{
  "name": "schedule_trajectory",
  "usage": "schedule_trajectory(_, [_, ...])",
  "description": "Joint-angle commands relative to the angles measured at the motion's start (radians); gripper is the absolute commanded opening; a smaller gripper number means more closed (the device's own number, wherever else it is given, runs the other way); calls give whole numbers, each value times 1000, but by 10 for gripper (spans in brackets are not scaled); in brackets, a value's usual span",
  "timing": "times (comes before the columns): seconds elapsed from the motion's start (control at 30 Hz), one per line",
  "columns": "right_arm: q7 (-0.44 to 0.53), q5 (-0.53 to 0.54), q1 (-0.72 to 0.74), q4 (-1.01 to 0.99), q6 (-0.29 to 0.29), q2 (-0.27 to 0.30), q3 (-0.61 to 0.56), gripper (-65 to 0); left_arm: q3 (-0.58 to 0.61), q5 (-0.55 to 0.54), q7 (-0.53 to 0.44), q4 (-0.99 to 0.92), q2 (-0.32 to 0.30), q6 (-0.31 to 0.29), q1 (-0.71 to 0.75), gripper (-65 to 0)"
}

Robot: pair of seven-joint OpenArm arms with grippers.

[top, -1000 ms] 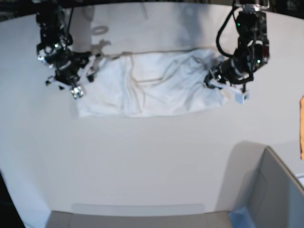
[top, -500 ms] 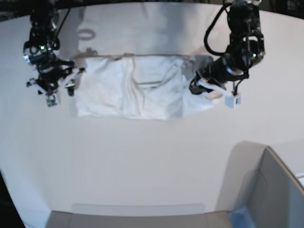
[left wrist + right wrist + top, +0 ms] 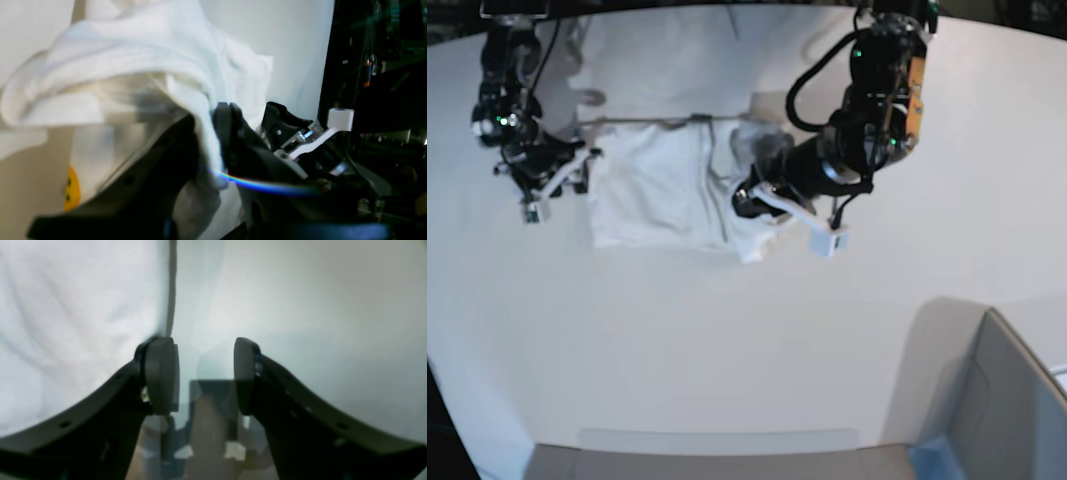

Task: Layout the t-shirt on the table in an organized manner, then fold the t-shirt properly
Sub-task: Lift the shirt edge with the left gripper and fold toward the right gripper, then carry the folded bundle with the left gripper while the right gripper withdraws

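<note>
— What colours do you see on the t-shirt (image 3: 662, 190)?

— You have plain white cloth across nearly all of it, with soft grey shading in the folds. In your left wrist view a small yellow-orange patch with two dark dots shows at the lower left; it looks like part of a print, though you can't read it there.

— And the table (image 3: 727, 340)?

— Smooth white, no pattern. Your left gripper (image 3: 208, 140) is black with white clip parts, and your right gripper (image 3: 206, 373) has dark grey pads (image 3: 161, 373) on black fingers.

— Anything else coloured?

— A grey box (image 3: 1012, 410) at your corner, with a pale blue bit at its base.
</note>
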Motion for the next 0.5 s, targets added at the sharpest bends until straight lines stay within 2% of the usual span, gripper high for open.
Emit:
schedule_trajectory(0.0, [8,16,14,13,8,7,-25,-360,25,-20,-4,18,8,1,-34,-650])
schedule_trajectory(0.1, [8,16,18,13,8,7,-84,-360,72,-20,-4,18,14,33,-68,-650])
schedule_trajectory(0.17, [8,16,18,13,8,3,-110,-360,83,-20,-4,18,41,48,-79,-650])
schedule_trajectory(0.27, [8,16,18,13,8,1,-134,-360,81,-20,-4,18,53,51,-82,-650])
schedule_trajectory(0.37, [8,16,26,13,8,1,-160,-360,71,-18,-4,18,41,51,-136,-650])
schedule_trajectory(0.47, [8,16,26,13,8,1,-160,-360,11,-52,-4,18,-4,51,-179,-650])
